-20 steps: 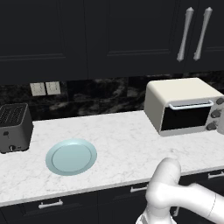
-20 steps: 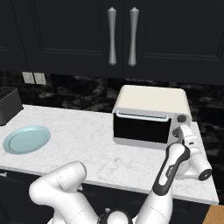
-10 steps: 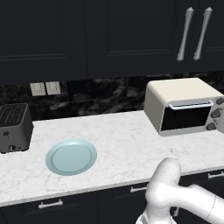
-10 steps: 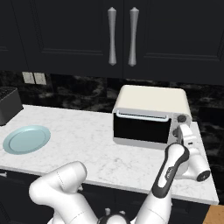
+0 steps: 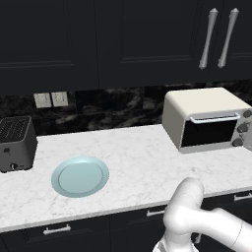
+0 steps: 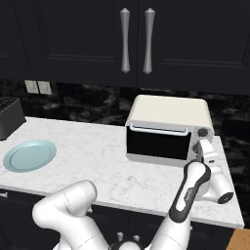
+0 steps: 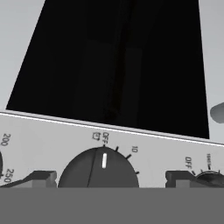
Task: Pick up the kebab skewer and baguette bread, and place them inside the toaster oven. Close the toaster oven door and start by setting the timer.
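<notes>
The cream-white toaster oven (image 5: 197,106) (image 6: 168,110) stands at the right of the counter. Its dark glass door (image 5: 206,133) (image 6: 157,144) is shut. My gripper (image 6: 201,148) (image 5: 249,140) hangs in front of the knob column at the oven's right side. In the hand view my gripper (image 7: 109,179) is open, its grey fingertips (image 7: 41,178) standing on either side of a dark timer knob (image 7: 98,170). The knob's white mark points near OFF. The kebab skewer and the baguette bread are hidden from view.
A round light-blue plate (image 5: 80,176) (image 6: 29,155) lies bare on the left part of the marble counter. A dark slot toaster (image 5: 16,142) (image 6: 9,117) stands at the far left. Dark cabinets hang above. The counter's right end lies just past the oven.
</notes>
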Controlling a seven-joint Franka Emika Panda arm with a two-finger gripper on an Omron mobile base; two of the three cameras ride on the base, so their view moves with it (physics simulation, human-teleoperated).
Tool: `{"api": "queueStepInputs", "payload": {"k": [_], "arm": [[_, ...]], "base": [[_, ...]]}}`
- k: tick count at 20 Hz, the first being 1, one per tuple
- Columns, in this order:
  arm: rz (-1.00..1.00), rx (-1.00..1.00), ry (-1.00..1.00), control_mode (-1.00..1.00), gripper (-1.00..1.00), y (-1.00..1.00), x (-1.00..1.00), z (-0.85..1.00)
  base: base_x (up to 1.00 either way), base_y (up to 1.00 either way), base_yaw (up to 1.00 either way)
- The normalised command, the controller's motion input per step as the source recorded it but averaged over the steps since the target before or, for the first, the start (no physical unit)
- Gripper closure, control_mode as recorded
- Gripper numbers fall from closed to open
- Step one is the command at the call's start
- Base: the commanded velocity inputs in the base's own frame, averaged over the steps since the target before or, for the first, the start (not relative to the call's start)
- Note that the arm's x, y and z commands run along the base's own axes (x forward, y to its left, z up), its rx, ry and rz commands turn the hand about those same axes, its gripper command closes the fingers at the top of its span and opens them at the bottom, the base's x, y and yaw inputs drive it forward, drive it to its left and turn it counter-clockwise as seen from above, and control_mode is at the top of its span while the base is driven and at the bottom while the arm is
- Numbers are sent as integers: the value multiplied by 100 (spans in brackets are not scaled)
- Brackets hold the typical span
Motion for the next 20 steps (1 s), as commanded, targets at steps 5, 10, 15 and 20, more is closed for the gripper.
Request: {"api": "queueStepInputs", "payload": {"k": [5, 10, 15, 20], "arm": [[-1, 0, -4, -100, -100, 4, 0, 0], [-2, 0, -4, -100, 100, 10, 8, 0], [-2, 0, -3, -100, 100, 7, 34, 0], [0, 0, 0, -100, 100, 0, 42, 7]], "base": [[0, 0, 0], [0, 0, 0], [0, 0, 0], [0, 0, 0]]}}
